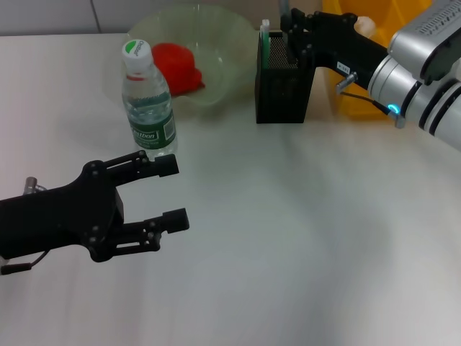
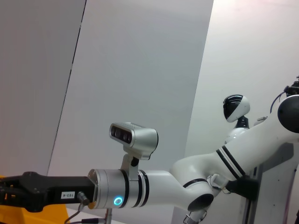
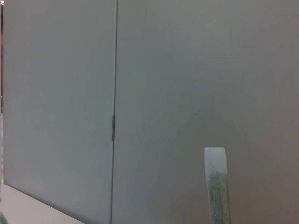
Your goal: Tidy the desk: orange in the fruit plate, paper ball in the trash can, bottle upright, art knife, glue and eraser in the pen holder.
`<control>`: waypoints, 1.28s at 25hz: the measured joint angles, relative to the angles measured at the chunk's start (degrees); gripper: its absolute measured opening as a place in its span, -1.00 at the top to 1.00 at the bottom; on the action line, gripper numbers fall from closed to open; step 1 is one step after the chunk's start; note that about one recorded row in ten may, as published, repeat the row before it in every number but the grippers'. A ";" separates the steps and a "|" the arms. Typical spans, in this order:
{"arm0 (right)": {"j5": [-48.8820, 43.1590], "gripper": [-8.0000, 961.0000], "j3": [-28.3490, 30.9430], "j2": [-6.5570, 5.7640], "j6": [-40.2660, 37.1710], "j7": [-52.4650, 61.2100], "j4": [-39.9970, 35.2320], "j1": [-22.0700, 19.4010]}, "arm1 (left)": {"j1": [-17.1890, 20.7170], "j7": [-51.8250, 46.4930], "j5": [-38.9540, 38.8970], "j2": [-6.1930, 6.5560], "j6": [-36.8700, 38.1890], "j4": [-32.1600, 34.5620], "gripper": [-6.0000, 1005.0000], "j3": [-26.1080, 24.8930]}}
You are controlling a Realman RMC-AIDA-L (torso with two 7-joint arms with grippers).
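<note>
The bottle stands upright with its white cap on, just in front of the pale green fruit plate. The red-orange orange lies in that plate. My left gripper hovers open and empty above the table, nearer me than the bottle. My right gripper hangs over the black mesh pen holder. A slim white-and-green item sticks up out of the holder. The paper ball shows as a pale lump in the yellow trash can. Art knife, glue and eraser cannot be told apart.
The yellow trash can stands behind my right arm, right of the pen holder. In the left wrist view my right arm stretches across in front of a grey wall. The white table spreads out before me.
</note>
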 joint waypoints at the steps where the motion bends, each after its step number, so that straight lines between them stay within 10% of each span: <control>1: 0.04 0.72 0.12 0.00 0.05 0.09 0.06 -0.02 | 0.01 0.00 -0.10 0.04 0.00 0.00 -0.57 0.00; 17: -0.10 0.33 -0.19 -0.21 -3.11 4.72 -0.83 -0.81 | 0.47 -0.08 -1.25 0.34 -0.02 0.35 -0.56 -0.01; 25: -7.79 -0.52 -1.35 -1.15 -26.38 32.00 -17.01 -12.12 | -0.47 -0.06 -0.85 -0.45 -2.24 -0.17 -0.56 0.60; 32: -26.18 -0.70 -1.20 -5.90 -49.14 44.02 -25.04 -16.73 | -2.88 -0.01 0.28 -0.46 -4.70 -2.91 -0.56 0.91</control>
